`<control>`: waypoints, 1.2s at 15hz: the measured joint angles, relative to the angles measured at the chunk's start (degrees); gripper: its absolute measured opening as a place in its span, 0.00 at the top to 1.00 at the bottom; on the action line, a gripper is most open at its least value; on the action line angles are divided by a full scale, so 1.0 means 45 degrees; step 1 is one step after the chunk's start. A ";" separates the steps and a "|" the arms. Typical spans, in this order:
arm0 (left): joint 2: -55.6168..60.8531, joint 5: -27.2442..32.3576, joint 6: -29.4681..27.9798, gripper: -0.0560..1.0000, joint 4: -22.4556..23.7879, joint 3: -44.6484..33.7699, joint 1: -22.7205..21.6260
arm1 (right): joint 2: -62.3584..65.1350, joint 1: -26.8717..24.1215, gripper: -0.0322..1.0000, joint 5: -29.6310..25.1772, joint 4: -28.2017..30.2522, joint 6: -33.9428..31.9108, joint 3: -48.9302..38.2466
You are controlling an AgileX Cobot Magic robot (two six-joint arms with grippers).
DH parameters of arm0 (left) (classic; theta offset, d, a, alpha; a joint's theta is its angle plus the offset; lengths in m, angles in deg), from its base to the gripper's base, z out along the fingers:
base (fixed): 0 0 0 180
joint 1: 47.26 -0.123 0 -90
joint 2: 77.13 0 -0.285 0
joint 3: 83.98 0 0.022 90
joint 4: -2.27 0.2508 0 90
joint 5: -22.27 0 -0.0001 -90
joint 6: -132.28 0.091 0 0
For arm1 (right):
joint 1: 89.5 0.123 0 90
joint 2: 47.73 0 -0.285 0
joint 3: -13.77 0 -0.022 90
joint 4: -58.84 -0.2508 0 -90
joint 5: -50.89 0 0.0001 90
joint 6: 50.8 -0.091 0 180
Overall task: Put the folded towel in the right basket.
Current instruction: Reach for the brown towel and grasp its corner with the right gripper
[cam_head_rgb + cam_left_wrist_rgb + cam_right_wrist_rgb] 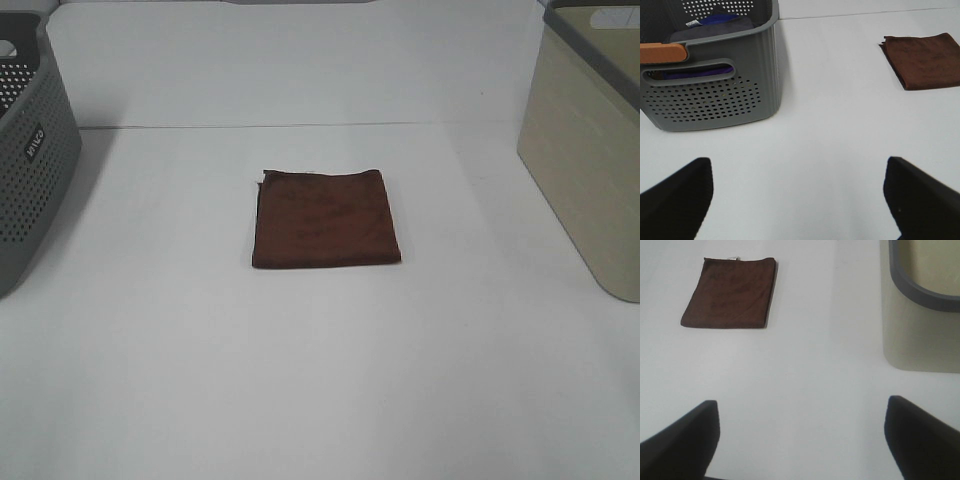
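Observation:
A folded brown towel [325, 218] lies flat in the middle of the white table. It also shows in the left wrist view [924, 60] and the right wrist view [730, 292]. The right basket [590, 150] is beige with a grey rim and stands at the right edge; the right wrist view shows its corner [920, 325]. My left gripper [800, 200] is open and empty, well short of the towel. My right gripper [802, 440] is open and empty, with the towel ahead on one side and the basket on the other. Neither arm shows in the high view.
A grey perforated basket [30, 160] stands at the left edge; the left wrist view [715, 95] shows purple and dark cloth and an orange handle [662, 52] in it. The white table [320, 380] runs to a back edge behind the towel.

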 joint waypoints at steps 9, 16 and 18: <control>0.0000 0.0000 0.0000 0.12 0.0000 0.0000 0.0000 | -0.7576 0.0000 0.16 -0.1846 -0.0879 -0.0306 0.5615; 0.0000 0.0000 0.0000 0.12 0.0000 0.0000 0.0000 | -1.1345 0.2801 0.16 -0.1541 -0.0369 -0.0942 0.7410; 0.0000 0.0000 0.0000 0.12 0.0000 0.0000 0.0000 | -1.2936 0.3323 0.16 -0.1502 -0.0446 -0.0980 0.8352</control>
